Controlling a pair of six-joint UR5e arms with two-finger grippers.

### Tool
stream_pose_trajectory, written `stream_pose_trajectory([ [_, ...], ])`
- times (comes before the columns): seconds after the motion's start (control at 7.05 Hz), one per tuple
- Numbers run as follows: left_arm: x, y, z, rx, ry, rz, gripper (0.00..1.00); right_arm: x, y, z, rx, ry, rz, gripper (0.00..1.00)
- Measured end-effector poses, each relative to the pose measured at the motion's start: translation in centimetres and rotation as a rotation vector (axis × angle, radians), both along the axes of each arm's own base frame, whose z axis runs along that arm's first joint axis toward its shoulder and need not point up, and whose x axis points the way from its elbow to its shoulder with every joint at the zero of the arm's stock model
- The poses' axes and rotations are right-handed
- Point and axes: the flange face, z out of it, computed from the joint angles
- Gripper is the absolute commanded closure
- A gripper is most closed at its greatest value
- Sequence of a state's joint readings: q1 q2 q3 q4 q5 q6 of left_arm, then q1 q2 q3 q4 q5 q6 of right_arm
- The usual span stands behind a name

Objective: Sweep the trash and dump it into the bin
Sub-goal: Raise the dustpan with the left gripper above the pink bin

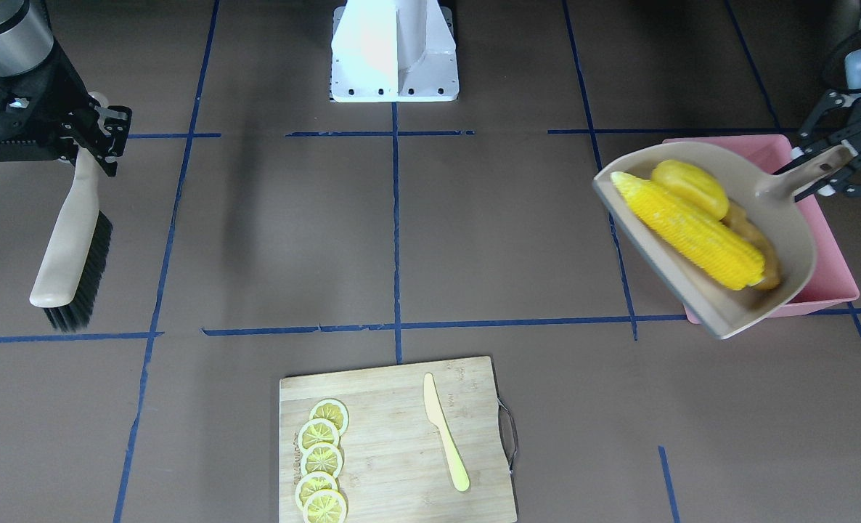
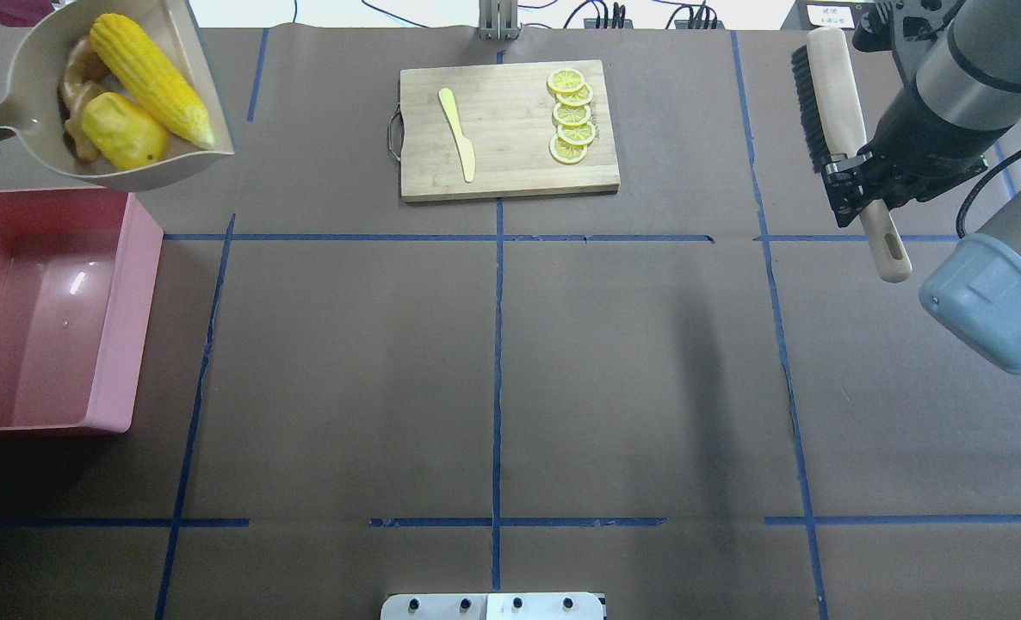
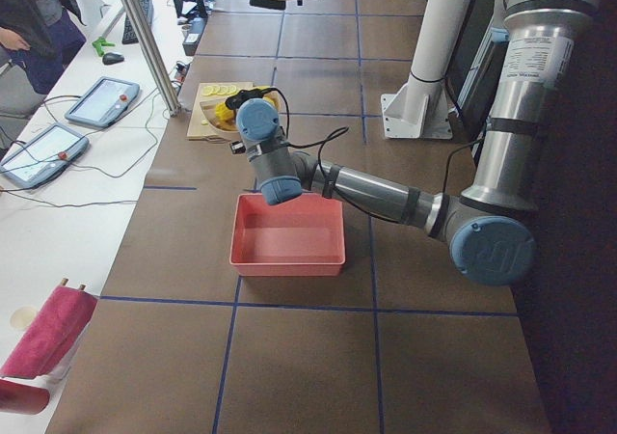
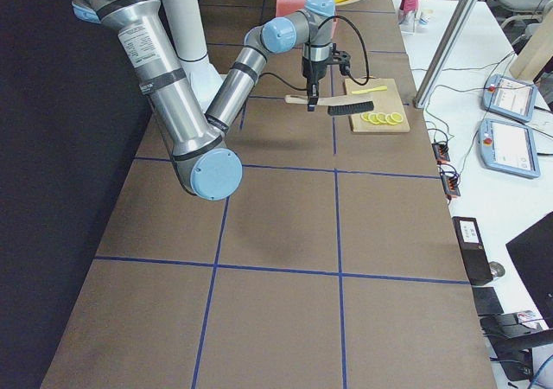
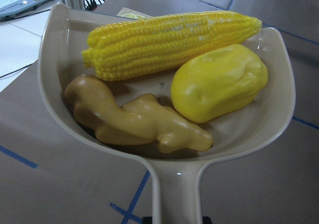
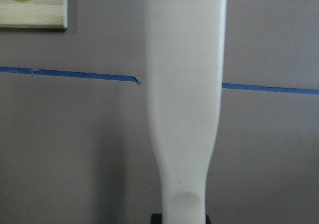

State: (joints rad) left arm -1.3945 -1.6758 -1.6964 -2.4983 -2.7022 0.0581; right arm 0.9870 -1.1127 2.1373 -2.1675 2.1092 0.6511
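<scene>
Nearest the front-facing camera lies one wooden cutting board (image 1: 394, 443) on the brown tabletop (image 1: 474, 240). A mark is burned in along the board's edge, too small to read. On the board are five lemon slices (image 1: 321, 459) in an overlapping row and one pale yellow knife (image 1: 445, 432), well apart from them.

Further back on the robot's left, the left gripper (image 1: 815, 171) is clamped on the handle of the beige dustpan (image 1: 793, 240) and holds it off the tabletop. Lettering on this gripper is cut off by the frame edge. All the trash lies in the pan, three pieces. The corn cob (image 1: 692, 229) lies along the open front edge, with the lumpy yellow vegetable (image 1: 690, 187) beside it. The tan ginger root (image 1: 757, 243) is nearest the handle. The left side view shows the left arm stretched low and nearly level over the one pink bin (image 1: 830, 247). The pan overlaps the bin's rim in the front view; whether it hangs over the inside cannot be told.

On the robot's right, the right gripper (image 1: 89, 156) points straight down from an outstretched arm. It is closed on the handle of the one brush (image 1: 67, 247), which hangs level above the tabletop.

Farthest back stands the white robot base (image 1: 394, 65).
</scene>
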Motion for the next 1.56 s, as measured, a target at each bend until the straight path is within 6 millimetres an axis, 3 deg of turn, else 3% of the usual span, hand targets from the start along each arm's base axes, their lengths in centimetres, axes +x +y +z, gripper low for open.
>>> stream_pose_trajectory([
  [0.28,-5.2,3.4,5.1,0.059,-0.058,-0.065,1.00,0.1,0.0,0.4,-0.005,0.005,0.001,0.99],
  [0.57,-9.3,7.0,9.7,0.083,-0.109,-0.121,1.00,0.1,0.1,0.9,-0.012,0.012,0.002,0.99],
  [0.99,-14.2,9.6,13.1,0.104,-0.190,-0.232,1.00,0.2,0.1,1.4,-0.018,0.019,0.003,0.99],
  [1.56,-18.0,11.6,16.8,0.165,-0.421,-0.334,1.00,0.2,0.2,1.7,-0.022,0.021,0.002,0.99],
])
